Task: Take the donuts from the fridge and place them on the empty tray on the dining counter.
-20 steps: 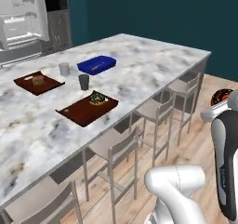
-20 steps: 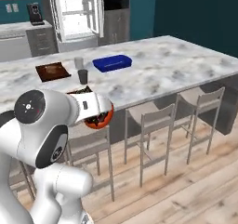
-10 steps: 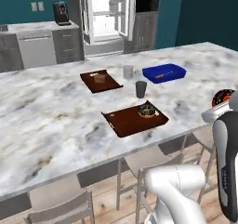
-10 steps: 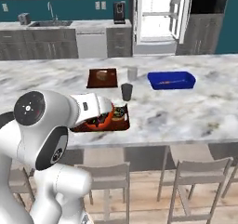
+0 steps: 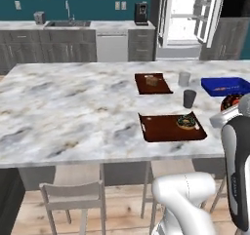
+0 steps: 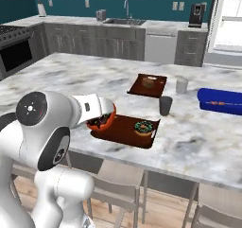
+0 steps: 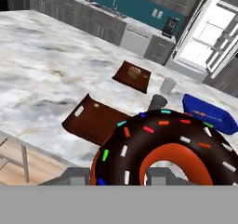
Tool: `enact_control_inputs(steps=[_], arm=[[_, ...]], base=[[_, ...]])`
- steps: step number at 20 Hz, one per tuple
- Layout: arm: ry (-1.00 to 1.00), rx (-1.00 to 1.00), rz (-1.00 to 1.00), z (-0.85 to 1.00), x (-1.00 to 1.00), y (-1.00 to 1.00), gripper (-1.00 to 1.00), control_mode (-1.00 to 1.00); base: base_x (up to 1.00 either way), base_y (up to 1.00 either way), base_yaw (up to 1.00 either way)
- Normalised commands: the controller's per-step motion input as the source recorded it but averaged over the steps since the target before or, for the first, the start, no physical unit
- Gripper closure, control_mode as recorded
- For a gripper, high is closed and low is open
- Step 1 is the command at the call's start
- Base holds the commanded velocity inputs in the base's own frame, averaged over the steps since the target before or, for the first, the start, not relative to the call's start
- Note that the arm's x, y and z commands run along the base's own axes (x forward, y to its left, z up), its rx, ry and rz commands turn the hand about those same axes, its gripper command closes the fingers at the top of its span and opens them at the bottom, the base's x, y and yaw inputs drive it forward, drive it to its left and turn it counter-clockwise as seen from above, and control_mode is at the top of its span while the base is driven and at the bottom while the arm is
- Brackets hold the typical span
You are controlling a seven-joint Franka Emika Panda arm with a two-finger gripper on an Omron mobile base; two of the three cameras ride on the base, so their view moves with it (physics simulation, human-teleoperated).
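Note:
My gripper is shut on the red-orange donut, which has dark icing and coloured sprinkles. I hold it raised at the near side of the dining counter, short of the reddish-brown tray. In the left base view this donut shows just right of the tray. The tan donut with dark icing lies in the tray's right part. Its left part is bare. The fridge stands open behind the counter, its white inside showing.
Behind the tray are a dark cup and a pale cup. Further back lies the twin brown tray with a tan block, and to the right the blue tray. Stools stand under the near edge.
The base has swung round, so the whole scene shifted and the counter now lies square ahead. The donut stays in the gripper. The tray and its donut have not moved on the counter.

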Motion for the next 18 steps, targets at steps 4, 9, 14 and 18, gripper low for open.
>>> enact_control_inputs(steps=[4,9,14,18], arm=[[0.00,0.00,0.00,0.00,0.00,0.00,1.00,1.00],[0.00,0.00,0.00,0.00,0.00,0.00,1.00,1.00],[0.03,0.04,0.05,-0.18,0.59,0.01,1.00,-1.00],[0.14,0.11,0.21,-0.26,0.88,0.00,1.00,-1.00]], base=[[0.42,-0.13,0.32],[0.01,0.00,0.00],[0.08,0.02,0.00],[0.00,0.00,0.00]])
